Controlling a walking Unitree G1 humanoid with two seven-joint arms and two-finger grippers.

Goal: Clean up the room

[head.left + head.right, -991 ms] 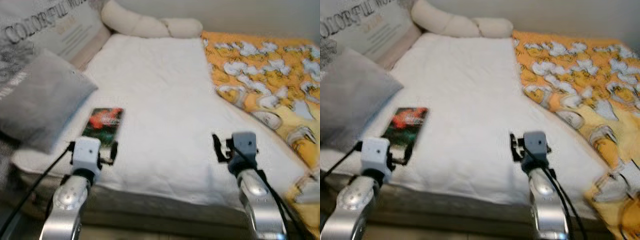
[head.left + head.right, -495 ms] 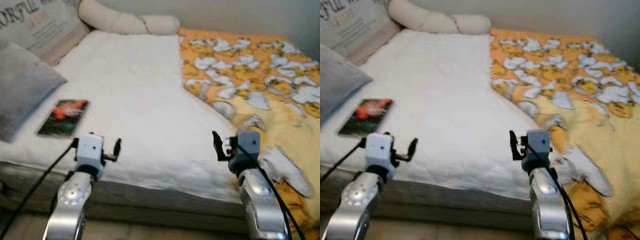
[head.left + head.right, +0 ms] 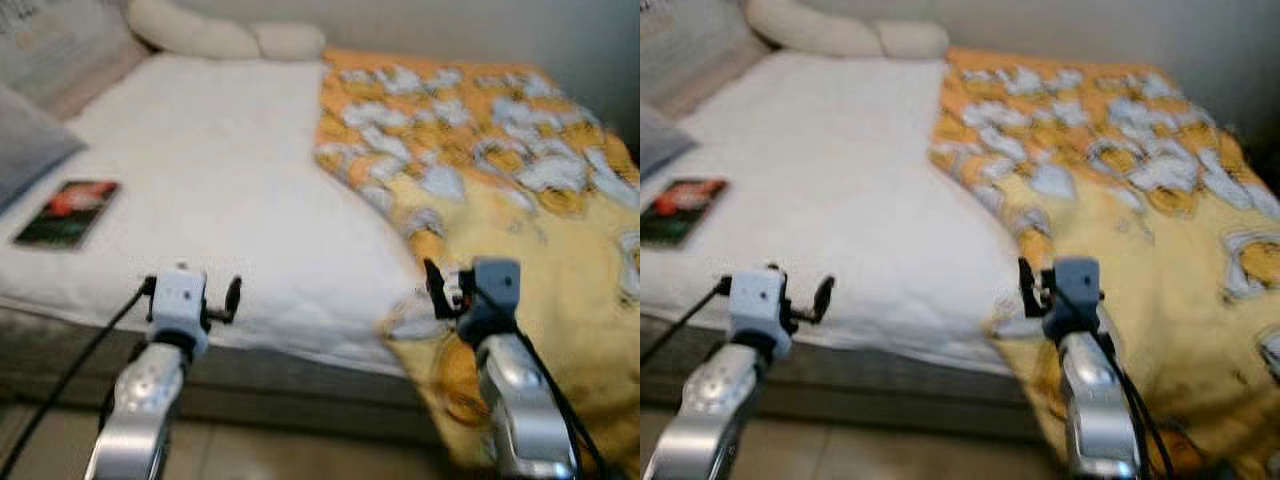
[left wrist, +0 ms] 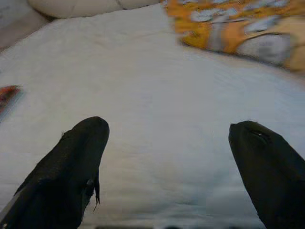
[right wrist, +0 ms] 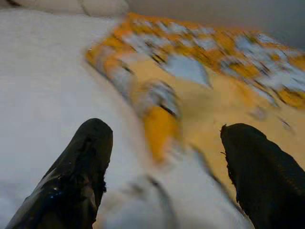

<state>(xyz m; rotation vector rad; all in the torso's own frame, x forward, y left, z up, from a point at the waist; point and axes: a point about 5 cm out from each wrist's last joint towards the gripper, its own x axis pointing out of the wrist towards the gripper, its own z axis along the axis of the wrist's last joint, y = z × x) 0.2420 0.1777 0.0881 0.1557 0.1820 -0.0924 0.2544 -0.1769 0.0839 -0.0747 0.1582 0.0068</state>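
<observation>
An orange and yellow blanket (image 3: 500, 170) with white patterns lies rumpled over the right half of the bed, and its folded edge hangs off the front. The left half is bare white sheet (image 3: 200, 170). A dark book with a red picture (image 3: 66, 211) lies on the sheet at the far left. My left gripper (image 3: 190, 293) hovers open at the bed's front edge, above the white sheet (image 4: 157, 95). My right gripper (image 3: 462, 290) is open too, in front of the blanket's folded edge (image 5: 157, 109). Nothing is between either pair of fingers.
A grey pillow (image 3: 25, 140) lies at the far left, and cream bolster pillows (image 3: 220, 38) lie at the head of the bed. The mattress side (image 3: 300, 385) and a pale tiled floor (image 3: 300, 460) are below my arms. A grey wall stands behind the bed.
The camera has swung to the right, so the book and grey pillow now sit further left and the blanket fills more of the picture. Both grippers keep their open pose.
</observation>
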